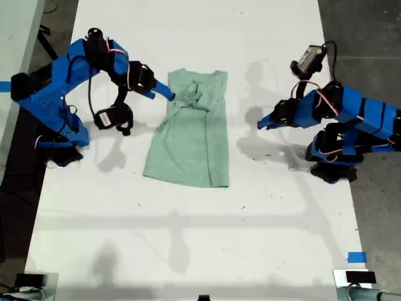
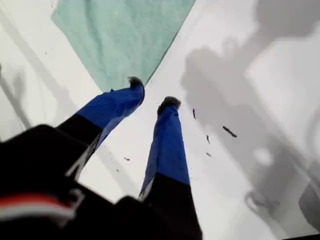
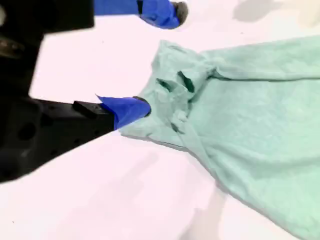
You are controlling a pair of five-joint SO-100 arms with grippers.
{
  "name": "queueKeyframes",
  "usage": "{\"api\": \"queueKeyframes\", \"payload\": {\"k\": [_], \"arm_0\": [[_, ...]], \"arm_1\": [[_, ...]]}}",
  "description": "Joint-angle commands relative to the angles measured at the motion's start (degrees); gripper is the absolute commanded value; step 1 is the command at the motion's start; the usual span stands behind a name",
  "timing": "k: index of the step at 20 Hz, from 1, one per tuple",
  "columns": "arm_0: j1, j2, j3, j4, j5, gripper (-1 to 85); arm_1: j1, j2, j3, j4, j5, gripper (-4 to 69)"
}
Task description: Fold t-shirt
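Observation:
The pale mint-green t-shirt (image 1: 191, 138) lies on the white table (image 1: 200, 238), laid out broad with its sides folded inward. Fabric is bunched at its far end (image 3: 175, 85). My second gripper (image 1: 168, 94) belongs to the arm at the exterior view's left and sits at that bunched end. It is open (image 3: 160, 59), one fingertip (image 3: 132, 109) hovering above the shirt's edge and the other held off the cloth. My first gripper (image 1: 260, 124), on the arm at the exterior view's right, hovers open (image 2: 153, 92) over bare table. It points at the shirt's edge (image 2: 120, 35) a short way off.
Dark floor borders the table on both sides of the exterior view. A strip of blue tape (image 1: 356, 257) lies near the exterior view's lower right corner. A few small dark specks (image 2: 229, 131) mark the table beside my first gripper.

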Motion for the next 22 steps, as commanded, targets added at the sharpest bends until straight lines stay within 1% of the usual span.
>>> {"api": "queueKeyframes", "payload": {"k": [1,2,5,7,8,9,11,14,17,20,21,22], "arm_0": [[6.68,13.18,11.78,-0.53,-5.8,27.9],[8.88,16.7,16.7,-1.23,-8.26,27.6],[14.59,23.38,27.42,-4.22,-14.15,26.8],[18.63,23.91,31.03,-6.94,-17.67,26.4],[20.3,23.29,32.17,-8.35,-19.07,26.4],[21.71,22.32,32.52,-9.49,-20.21,26.3],[23.29,19.95,32.52,-11.25,-21.01,26.1],[23.64,18.19,32.61,-12.48,-21.27,26.4],[22.94,18.37,33.66,-12.57,-20.92,26.2],[22.41,19.42,34.98,-12.48,-21.01,26.2],[22.15,19.69,35.24,-12.48,-20.92,26.2],[21.8,19.78,35.24,-12.39,-20.83,26.2]], "arm_1": [[-6.15,-7.03,-5.98,-4.22,1.76,9.9],[-8.09,-10.72,-6.94,-5.54,3.08,10.2],[-12.48,-19.69,-10.9,-9.67,5.01,4.9],[-14.5,-23.99,-13.36,-11.07,5.01,5.5],[-15.47,-26.37,-14.68,-11.07,5.8,15.5],[-16.52,-28.83,-15.73,-11.95,6.42,20.2],[-18.46,-35.95,-20.39,-12.04,7.56,25.7],[-19.78,-48.87,-30.15,-9.58,9.14,29.1],[-19.78,-58.1,-37.27,-9.05,10.11,28.4],[-20.21,-64.25,-39.46,-9.93,11.51,28.0],[-20.48,-65.74,-39.64,-10.11,12.04,27.3],[-20.65,-66.88,-39.64,-10.55,12.48,23.4]]}}
